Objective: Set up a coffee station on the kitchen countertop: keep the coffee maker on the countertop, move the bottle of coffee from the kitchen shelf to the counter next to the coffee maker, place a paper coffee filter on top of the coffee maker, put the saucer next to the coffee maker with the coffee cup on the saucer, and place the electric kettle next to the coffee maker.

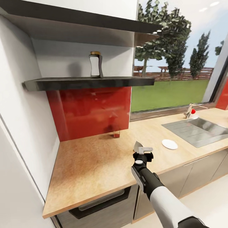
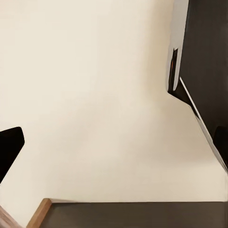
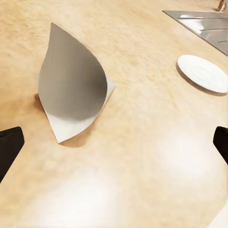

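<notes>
right gripper (image 1: 143,151): over the countertop (image 1: 95,164) near its front edge, jaws spread wide, nothing between them; in the right wrist view both dark fingertips (image 3: 9,149) sit far apart at the frame edges
paper coffee filter (image 3: 73,95): lies on the counter just ahead of the right gripper, roughly centred between the fingers but a little toward one side; not touched
filter shape: curled cone, pointed tip up and away from the gripper, wide open end toward the wrist camera (reads grey in shade, white at the rim)
filter long axis: runs roughly along the gripper's reach, not across it, so the fingers would close over the cone's flanks (judgement)
saucer (image 1: 170,144): flat on the counter to the right of the filter, well apart from it, between filter and sink (image 1: 199,129)
bottle of coffee (image 1: 95,65): upright on the dark kitchen shelf (image 1: 88,83) above the red backsplash, up and left of the right gripper
nearer arm: right, clearly; the left wrist view gives pale floor and dark cabinet edges, so that arm looks to hang low, away from the counter
left gripper: both dark fingertips (image 2: 9,147) at the frame edges, jaws spread wide
step in hand: likely a grasp of the filter, short forward and downward reach
risk: thin paper may slide or crumple under the fingers
</notes>
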